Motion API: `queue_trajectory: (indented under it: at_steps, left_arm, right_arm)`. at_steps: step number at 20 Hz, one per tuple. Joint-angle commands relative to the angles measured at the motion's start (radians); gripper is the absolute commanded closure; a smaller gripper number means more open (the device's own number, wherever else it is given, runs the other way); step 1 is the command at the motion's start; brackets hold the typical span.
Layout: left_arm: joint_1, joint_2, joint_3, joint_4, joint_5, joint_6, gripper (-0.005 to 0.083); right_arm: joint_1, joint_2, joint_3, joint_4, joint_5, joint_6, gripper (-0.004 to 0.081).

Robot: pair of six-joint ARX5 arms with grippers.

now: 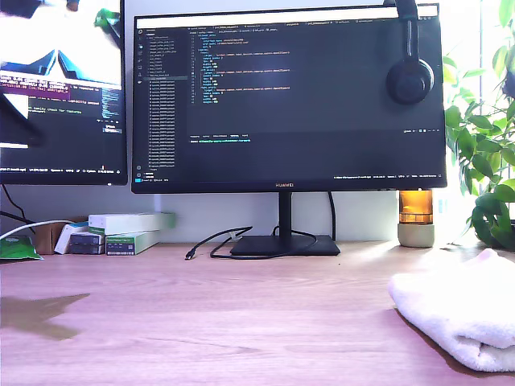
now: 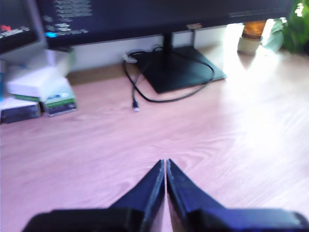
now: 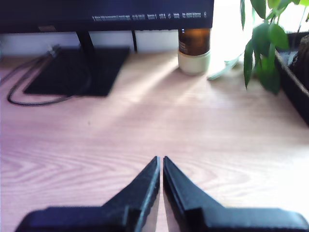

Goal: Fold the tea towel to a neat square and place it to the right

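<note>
Towel (image 1: 459,318) lying folded in a soft bundle on the table (image 1: 241,322), at about four o'clock in the exterior view, near the plant (image 1: 483,153) and well clear of the monitor stand (image 1: 286,244). Both sets of fingers closed tip to tip and holding nothing, first gripper (image 2: 165,165) over bare wood with the cable (image 2: 145,92) toward twelve o'clock, second gripper (image 3: 161,162) likewise with the amber jar (image 3: 194,48) ahead. Folding and placing look done, judging by the bundle; next likely a check that the edges sit square, else nothing but staying clear.
</note>
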Motion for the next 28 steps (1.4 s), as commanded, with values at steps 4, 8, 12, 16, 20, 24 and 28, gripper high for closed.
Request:
queue_trajectory:
  at_steps: [4,8,12,16,20,24,28]
  left_arm:
    - [0.001,-0.175,-0.159,0.050,-0.055,-0.026,0.0797]
    - [0.001,-0.307,-0.225,0.014,-0.086,-0.032,0.0797]
    - [0.012,-0.439,-0.251,-0.058,-0.103,-0.033,0.0797]
    - [0.060,-0.521,-0.272,-0.126,-0.103,-0.051,0.0797]
    - [0.100,-0.558,-0.272,-0.172,-0.101,-0.068,0.0797]
    - [0.107,-0.583,-0.272,-0.221,-0.086,-0.069,0.0797]
    - [0.107,-0.623,-0.272,-0.271,-0.089,-0.084,0.0797]
  right_arm:
    - [-0.004,-0.062,-0.137,0.137,-0.013,0.003,0.0783]
    - [-0.020,-0.107,-0.151,0.146,-0.012,-0.059,0.0783]
    - [-0.045,-0.217,-0.168,0.145,-0.056,-0.055,0.0783]
    - [-0.080,-0.354,-0.175,0.048,-0.059,-0.037,0.0782]
    - [-0.089,-0.497,-0.188,-0.083,-0.059,-0.019,0.0782]
    - [-0.089,-0.645,-0.193,-0.237,-0.038,-0.017,0.0783]
    - [-0.089,-0.808,-0.232,-0.376,0.000,0.003,0.0782]
